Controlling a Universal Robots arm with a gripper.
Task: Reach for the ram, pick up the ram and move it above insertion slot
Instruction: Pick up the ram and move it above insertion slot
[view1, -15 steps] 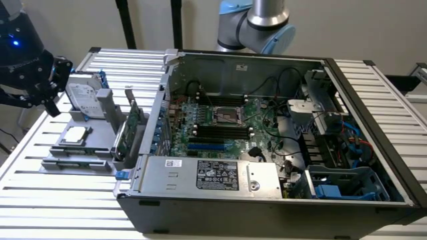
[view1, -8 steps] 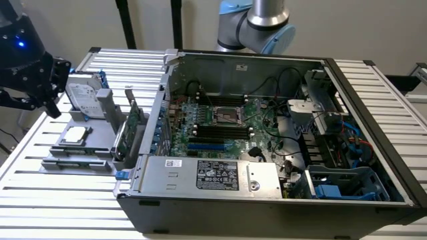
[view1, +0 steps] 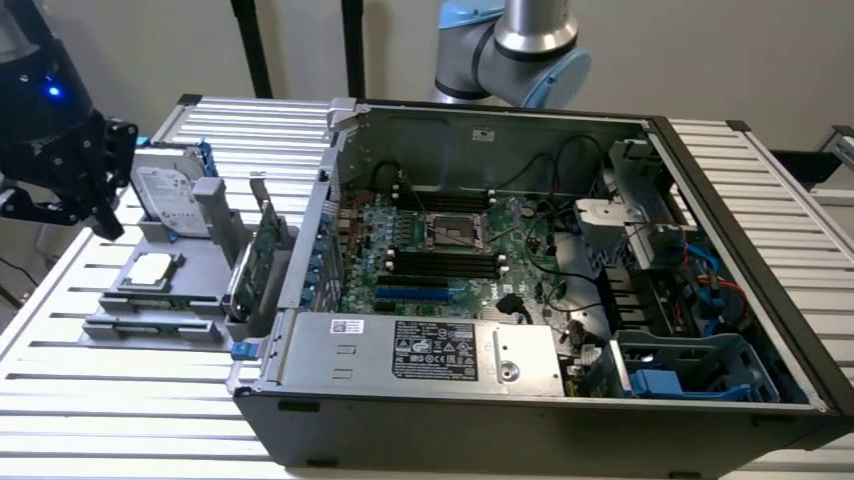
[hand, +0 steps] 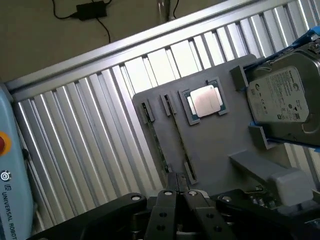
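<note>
1. While the ram (hand: 158, 146) still stands on its thin edge in a holder on the grey fixture plate (hand: 215, 145), nothing has hold of it. It sits just beside a second, similar holder.
2. The fingers (hand: 167, 210) hang above the near end of that holder, apart from the stick. They look drawn together, with nothing between them.
3. By my reckoning the reach is partly made. The pick-up is not done, nor the carry to the motherboard's black slots (view1: 441, 265), which are well apart from the fixture.
4. On the same plate, a square processor chip (hand: 206, 100) lies flat near the ram's holder. Further along, a hard drive (hand: 282, 97) leans in blue brackets.
5. The plate rests on a ribbed aluminium tabletop (hand: 90, 140), at the exterior view's left of the open computer case (view1: 441, 410).
6. Writing: a blue casing (hand: 11, 165) at the tabletop's edge reads "UNIVERSAL ROBOT" along its side, by a red button. The hard drive's white label and the sticker (view1: 434, 352) on the case's metal box carry print too fine to read.
</note>
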